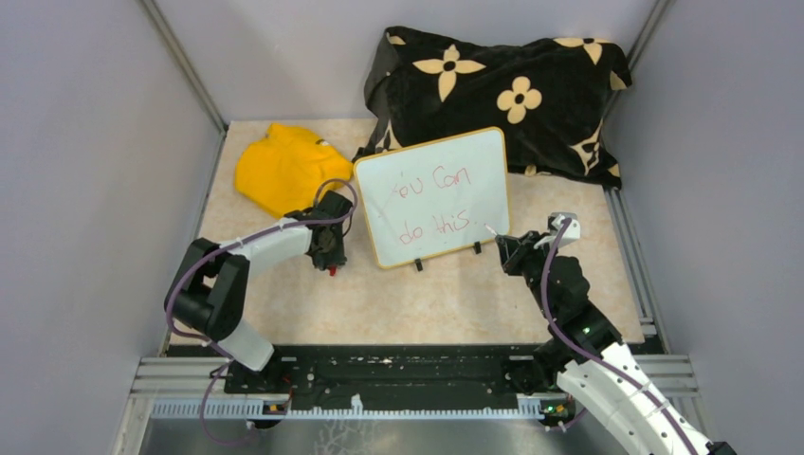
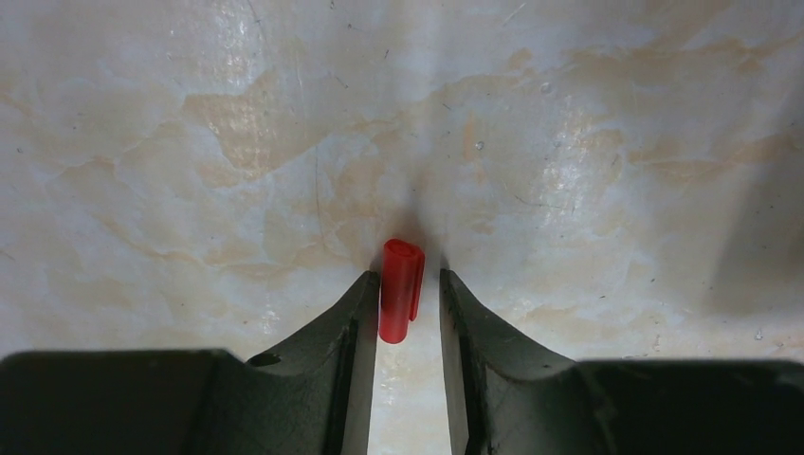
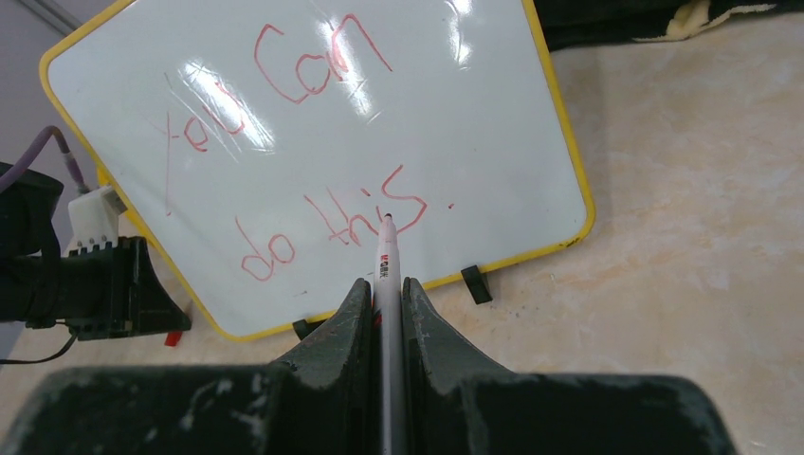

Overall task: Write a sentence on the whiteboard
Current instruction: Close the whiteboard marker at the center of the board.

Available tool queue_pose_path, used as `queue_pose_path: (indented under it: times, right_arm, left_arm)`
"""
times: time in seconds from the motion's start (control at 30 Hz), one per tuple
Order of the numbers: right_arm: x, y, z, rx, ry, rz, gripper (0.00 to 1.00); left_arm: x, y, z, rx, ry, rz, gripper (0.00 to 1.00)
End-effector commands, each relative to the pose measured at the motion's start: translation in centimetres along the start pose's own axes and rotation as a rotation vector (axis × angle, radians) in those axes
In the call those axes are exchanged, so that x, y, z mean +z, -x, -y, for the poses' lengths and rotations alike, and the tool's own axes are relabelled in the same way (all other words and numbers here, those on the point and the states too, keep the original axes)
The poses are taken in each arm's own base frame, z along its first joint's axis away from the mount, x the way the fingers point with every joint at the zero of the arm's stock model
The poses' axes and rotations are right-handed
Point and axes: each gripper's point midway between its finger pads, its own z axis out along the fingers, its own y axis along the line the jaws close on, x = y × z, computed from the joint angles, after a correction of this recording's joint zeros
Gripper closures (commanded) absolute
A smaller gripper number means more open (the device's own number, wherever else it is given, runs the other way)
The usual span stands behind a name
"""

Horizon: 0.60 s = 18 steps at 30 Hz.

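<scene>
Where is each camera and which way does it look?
Top: high behind the arms, looking down at the table; left arm and right arm show.
Left wrist: faces down at the table; the left claw straddles a red cap.
Right wrist: faces the whiteboard; the right claw grips a pen.
Shared: top and right wrist both see the whiteboard's red writing.

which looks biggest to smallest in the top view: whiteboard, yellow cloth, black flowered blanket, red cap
1. black flowered blanket
2. whiteboard
3. yellow cloth
4. red cap, barely a speck
</scene>
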Motion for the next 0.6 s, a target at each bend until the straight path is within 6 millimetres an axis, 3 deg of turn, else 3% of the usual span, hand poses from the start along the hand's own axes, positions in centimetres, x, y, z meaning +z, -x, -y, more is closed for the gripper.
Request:
queue_pose_path:
  times: [0.0, 0.57]
  right_arm:
    - [-0.05, 1.36, -1.14, 0.018, 0.037, 0.043, 1.00]
    - [-0.08, 1.41, -1.23, 0.022, 0.041, 0.045, 1.00]
  left_arm:
    - [0.80, -0.65, -0.31, -0.024, 0.032, -0.016, 0.66]
    - [-0.02, -0.47, 0.01, -0.183, 0.034, -0.001, 0.81]
